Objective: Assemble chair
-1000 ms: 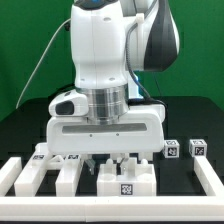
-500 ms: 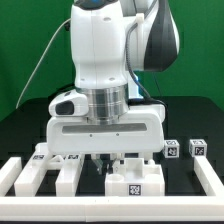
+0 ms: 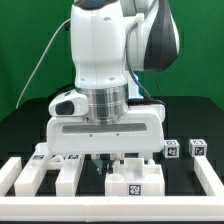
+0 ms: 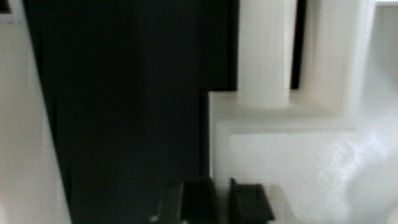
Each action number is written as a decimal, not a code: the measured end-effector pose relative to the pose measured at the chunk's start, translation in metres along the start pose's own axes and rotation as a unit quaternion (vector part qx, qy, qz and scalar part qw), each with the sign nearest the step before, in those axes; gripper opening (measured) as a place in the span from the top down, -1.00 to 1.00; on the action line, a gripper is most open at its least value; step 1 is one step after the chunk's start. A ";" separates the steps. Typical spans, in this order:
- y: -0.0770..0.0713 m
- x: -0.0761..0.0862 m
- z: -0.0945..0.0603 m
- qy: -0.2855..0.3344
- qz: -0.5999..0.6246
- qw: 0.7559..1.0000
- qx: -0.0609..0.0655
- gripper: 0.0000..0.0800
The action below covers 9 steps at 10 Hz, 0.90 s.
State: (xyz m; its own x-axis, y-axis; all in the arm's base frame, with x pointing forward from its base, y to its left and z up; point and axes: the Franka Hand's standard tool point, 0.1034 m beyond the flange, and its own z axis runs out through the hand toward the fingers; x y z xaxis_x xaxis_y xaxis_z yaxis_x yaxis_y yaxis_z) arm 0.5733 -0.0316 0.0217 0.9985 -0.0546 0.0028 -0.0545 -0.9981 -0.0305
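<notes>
The chair lies in loose white tagged parts along the front of the black table. The flat panel (image 3: 135,183) lies just below my gripper (image 3: 112,160). Bars (image 3: 68,176) lie to the exterior view's left and two small cubes (image 3: 172,150) to its right. In the wrist view the dark fingers (image 4: 249,200) stand close together with only a thin gap, at the edge of the panel (image 4: 294,150). My gripper (image 4: 219,200) looks shut on that edge. The fingertips show below the arm in the exterior view.
Plain white border rails run along the front left (image 3: 22,178) and the front right (image 3: 207,180). A long white bar (image 4: 267,50) lies beyond the panel in the wrist view. The arm's body hides the middle of the table.
One second ago the panel lay further toward the exterior view's left; it has since shifted right under the gripper. The arm has not visibly moved.
</notes>
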 end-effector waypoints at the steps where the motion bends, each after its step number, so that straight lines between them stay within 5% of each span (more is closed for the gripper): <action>1: -0.001 0.000 0.000 -0.001 0.001 1.000 0.000 0.93; 4: -0.033 0.033 -0.007 0.004 -0.008 1.000 0.004 0.93; 9: -0.074 0.038 -0.006 0.008 -0.019 1.000 0.007 0.93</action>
State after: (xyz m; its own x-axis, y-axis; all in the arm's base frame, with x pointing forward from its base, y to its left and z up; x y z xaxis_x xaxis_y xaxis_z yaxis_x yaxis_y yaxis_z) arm 0.6152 0.0399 0.0301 0.9996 -0.0174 0.0205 -0.0164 -0.9989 -0.0450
